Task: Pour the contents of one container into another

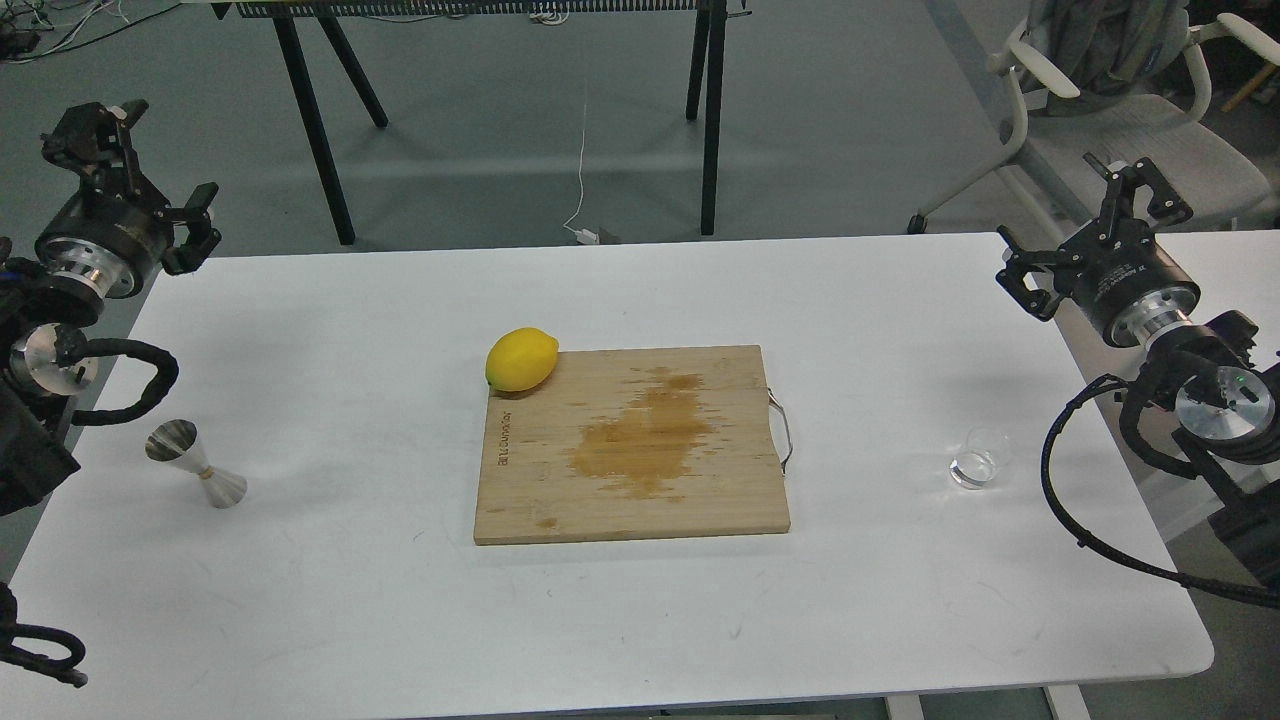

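Observation:
The small clear glass tumbler point(975, 466) stands upright on the white table point(350, 330) at the right, a little in front of my right arm. Far across the table on the left stands the shiny steel hourglass jigger point(196, 466), slightly tilted in this view. My left gripper point(148, 172) hovers open above the table's back left corner, well behind the jigger, holding nothing. At the back right edge, my right gripper point(1078, 228) is also open and empty, raised behind the tumbler.
A wooden cutting board point(700, 500) with a brown wet stain lies in the table's middle, and a yellow lemon point(521, 358) rests at its back left corner. Beyond the table are black table legs and a grey office chair point(1130, 130).

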Robot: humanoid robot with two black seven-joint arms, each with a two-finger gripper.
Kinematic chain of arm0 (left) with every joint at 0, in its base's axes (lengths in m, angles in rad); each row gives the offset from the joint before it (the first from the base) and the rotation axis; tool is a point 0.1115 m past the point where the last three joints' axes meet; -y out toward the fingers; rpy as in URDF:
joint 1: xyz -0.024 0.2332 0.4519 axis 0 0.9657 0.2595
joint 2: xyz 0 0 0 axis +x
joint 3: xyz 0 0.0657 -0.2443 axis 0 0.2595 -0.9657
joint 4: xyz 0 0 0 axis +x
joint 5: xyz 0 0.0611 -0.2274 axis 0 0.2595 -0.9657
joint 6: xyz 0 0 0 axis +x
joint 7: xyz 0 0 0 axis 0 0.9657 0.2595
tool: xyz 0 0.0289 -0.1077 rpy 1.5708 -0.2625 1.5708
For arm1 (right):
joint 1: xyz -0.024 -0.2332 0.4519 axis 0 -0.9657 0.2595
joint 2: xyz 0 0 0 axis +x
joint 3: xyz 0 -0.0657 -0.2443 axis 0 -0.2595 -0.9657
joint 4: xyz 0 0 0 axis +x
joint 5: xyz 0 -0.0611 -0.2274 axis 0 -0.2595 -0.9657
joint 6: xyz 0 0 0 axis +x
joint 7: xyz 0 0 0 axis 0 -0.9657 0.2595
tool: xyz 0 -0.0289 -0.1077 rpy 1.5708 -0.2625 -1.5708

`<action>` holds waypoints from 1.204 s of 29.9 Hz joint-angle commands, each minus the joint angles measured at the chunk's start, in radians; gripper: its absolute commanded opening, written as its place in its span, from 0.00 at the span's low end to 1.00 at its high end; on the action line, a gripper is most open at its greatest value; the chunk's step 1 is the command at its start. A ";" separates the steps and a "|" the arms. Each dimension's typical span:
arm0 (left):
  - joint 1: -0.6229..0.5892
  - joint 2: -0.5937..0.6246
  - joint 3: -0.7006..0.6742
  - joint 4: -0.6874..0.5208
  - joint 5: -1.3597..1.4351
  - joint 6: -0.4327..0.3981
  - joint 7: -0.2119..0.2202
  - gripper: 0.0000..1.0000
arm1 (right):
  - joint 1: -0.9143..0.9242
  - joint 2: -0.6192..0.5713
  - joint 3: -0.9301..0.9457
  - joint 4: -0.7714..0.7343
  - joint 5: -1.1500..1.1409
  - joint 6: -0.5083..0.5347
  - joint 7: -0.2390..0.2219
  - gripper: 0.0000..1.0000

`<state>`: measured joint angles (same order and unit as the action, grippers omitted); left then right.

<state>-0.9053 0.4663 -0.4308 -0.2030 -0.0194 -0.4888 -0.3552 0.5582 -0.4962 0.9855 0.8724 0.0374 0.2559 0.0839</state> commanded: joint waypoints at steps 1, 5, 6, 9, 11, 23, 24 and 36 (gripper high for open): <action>-0.006 0.000 0.001 0.001 0.001 0.000 0.001 1.00 | -0.001 0.008 0.005 0.002 0.001 -0.001 0.005 0.99; -0.006 0.000 0.000 0.001 0.001 0.000 0.005 1.00 | -0.003 0.013 0.010 0.005 0.001 -0.003 0.008 0.99; -0.006 0.000 0.000 0.001 0.001 0.000 0.005 1.00 | -0.001 0.013 0.010 0.005 0.001 -0.004 0.008 0.99; -0.006 0.002 0.000 0.002 0.001 0.000 0.005 1.00 | 0.000 0.014 0.010 0.007 0.001 -0.004 0.008 0.99; -0.007 0.002 0.000 0.004 0.001 0.000 0.007 1.00 | 0.000 0.015 0.010 0.007 0.001 -0.003 0.008 0.99; -0.050 0.003 0.003 0.005 0.001 0.000 0.007 1.00 | 0.002 0.013 0.015 0.007 0.002 -0.001 0.008 0.99; -0.050 0.003 0.001 0.005 0.001 0.000 0.007 1.00 | 0.000 0.013 0.015 0.007 0.002 -0.001 0.008 0.99; -0.052 0.005 0.007 0.004 0.004 0.000 0.002 1.00 | 0.000 0.014 0.013 0.008 0.002 -0.001 0.008 0.99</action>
<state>-0.9574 0.4708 -0.4237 -0.1986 -0.0172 -0.4887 -0.3513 0.5585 -0.4828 1.0002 0.8790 0.0399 0.2547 0.0921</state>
